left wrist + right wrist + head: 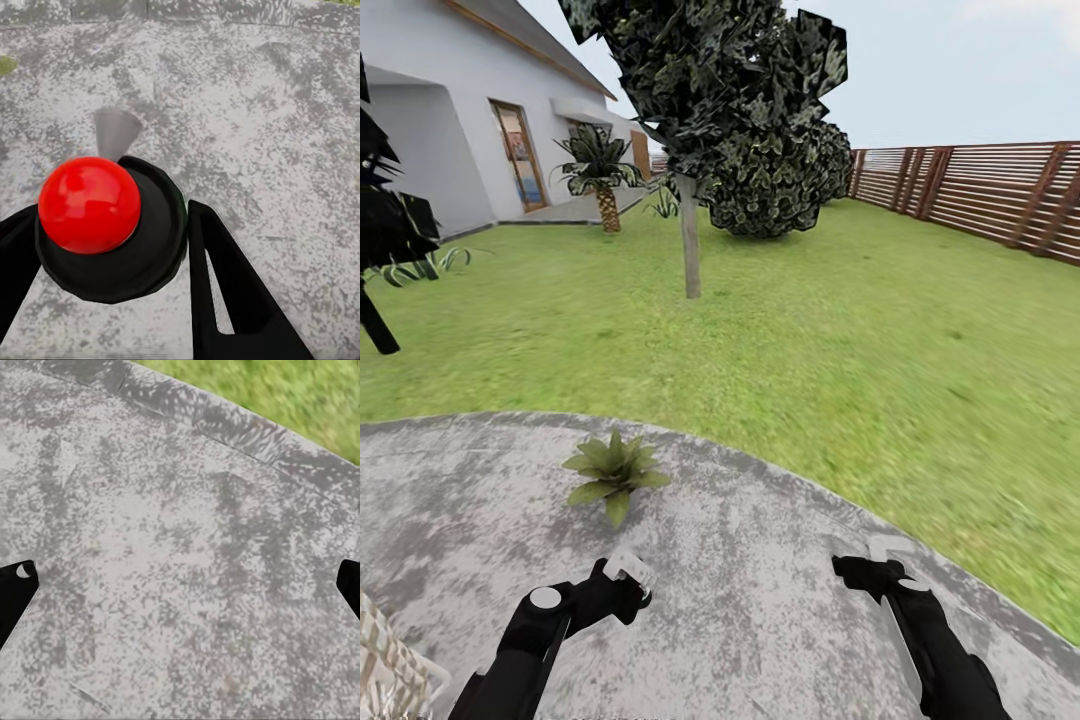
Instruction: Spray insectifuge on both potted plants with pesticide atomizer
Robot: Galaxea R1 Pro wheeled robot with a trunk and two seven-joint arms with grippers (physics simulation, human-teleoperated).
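Left pincer (628, 578): clamped on the pesticide atomizer (112, 229), top toward the wrist camera.
Right pincer (870, 562): spread wide, empty.
Potted plant (614, 470): on the patio (760, 560), just ahead of the left pincer; left arm nearer.

Glossy black arms, pale grey wrist caps

The patio (780, 600) across the lower frame is mottled grey and white stone. On it, left of centre, a potted plant (614, 470) shows plain olive-green leaves. The lawn (840, 330) through the middle is bright green. At upper right the fence (1000, 190) is brown and slatted. Both arms at the bottom are black; the left gripper (112, 247) encloses a black cap with a glossy red ball (90, 204).
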